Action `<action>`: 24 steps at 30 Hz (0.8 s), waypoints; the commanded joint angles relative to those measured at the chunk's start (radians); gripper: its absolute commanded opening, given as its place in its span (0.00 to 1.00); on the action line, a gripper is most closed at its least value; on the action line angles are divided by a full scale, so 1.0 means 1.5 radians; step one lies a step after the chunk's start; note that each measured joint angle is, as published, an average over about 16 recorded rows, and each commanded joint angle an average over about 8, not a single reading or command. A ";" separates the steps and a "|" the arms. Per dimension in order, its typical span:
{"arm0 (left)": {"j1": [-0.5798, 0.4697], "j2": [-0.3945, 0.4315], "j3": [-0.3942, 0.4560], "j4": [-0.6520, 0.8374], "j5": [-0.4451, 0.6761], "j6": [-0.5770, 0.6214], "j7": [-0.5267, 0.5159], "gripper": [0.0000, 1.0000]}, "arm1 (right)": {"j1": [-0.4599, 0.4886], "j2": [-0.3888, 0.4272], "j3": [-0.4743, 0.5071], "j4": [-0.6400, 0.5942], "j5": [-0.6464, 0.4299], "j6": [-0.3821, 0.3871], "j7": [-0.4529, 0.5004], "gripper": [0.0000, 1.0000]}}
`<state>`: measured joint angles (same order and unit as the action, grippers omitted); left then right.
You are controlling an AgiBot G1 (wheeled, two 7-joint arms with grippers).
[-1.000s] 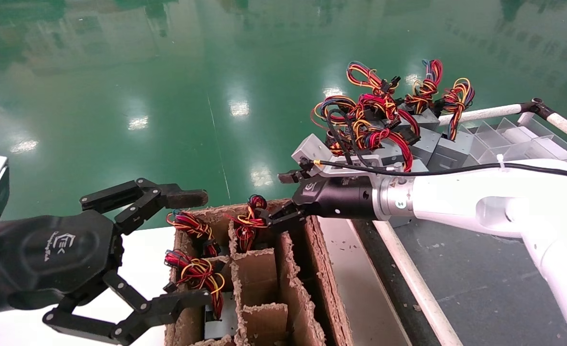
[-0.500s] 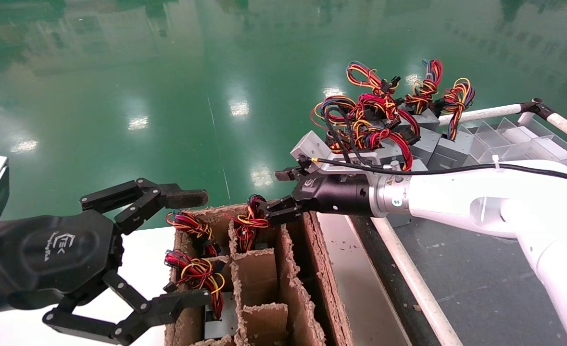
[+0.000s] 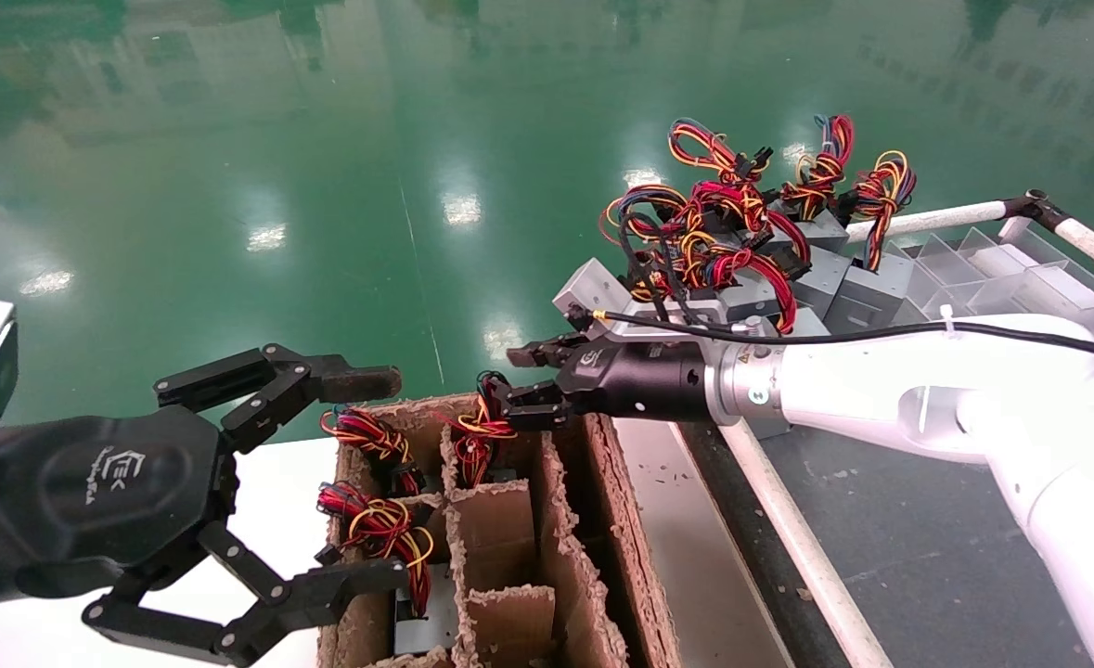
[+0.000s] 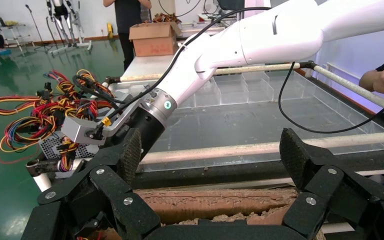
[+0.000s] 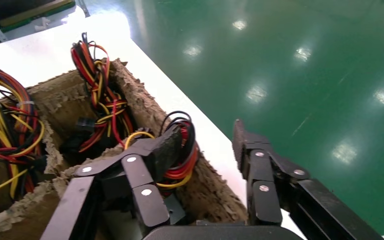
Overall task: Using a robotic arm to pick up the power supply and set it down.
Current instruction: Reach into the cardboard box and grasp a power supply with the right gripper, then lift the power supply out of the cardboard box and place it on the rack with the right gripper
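Below the right gripper's (image 3: 526,380) spread jaws you see only the wire loop (image 3: 483,429) of the power supply (image 3: 478,443); its grey body stays sunk inside the cardboard box (image 3: 593,520). The box's near end runs off the head view's lower edge. The left gripper's (image 3: 361,482) wrist is cut off too.
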<state>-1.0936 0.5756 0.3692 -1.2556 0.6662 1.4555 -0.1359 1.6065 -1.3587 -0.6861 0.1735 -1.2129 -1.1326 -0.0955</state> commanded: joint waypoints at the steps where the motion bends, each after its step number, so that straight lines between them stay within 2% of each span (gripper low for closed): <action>1: 0.000 0.000 0.000 0.000 0.000 0.000 0.000 1.00 | -0.003 0.000 -0.003 0.003 0.004 -0.002 0.001 0.00; 24: 0.000 0.000 0.000 0.000 0.000 0.000 0.000 1.00 | -0.012 0.002 -0.040 0.009 0.052 -0.014 0.015 0.00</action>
<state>-1.0937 0.5756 0.3694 -1.2556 0.6661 1.4554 -0.1358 1.5888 -1.3558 -0.7450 0.1876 -1.1351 -1.1533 -0.0757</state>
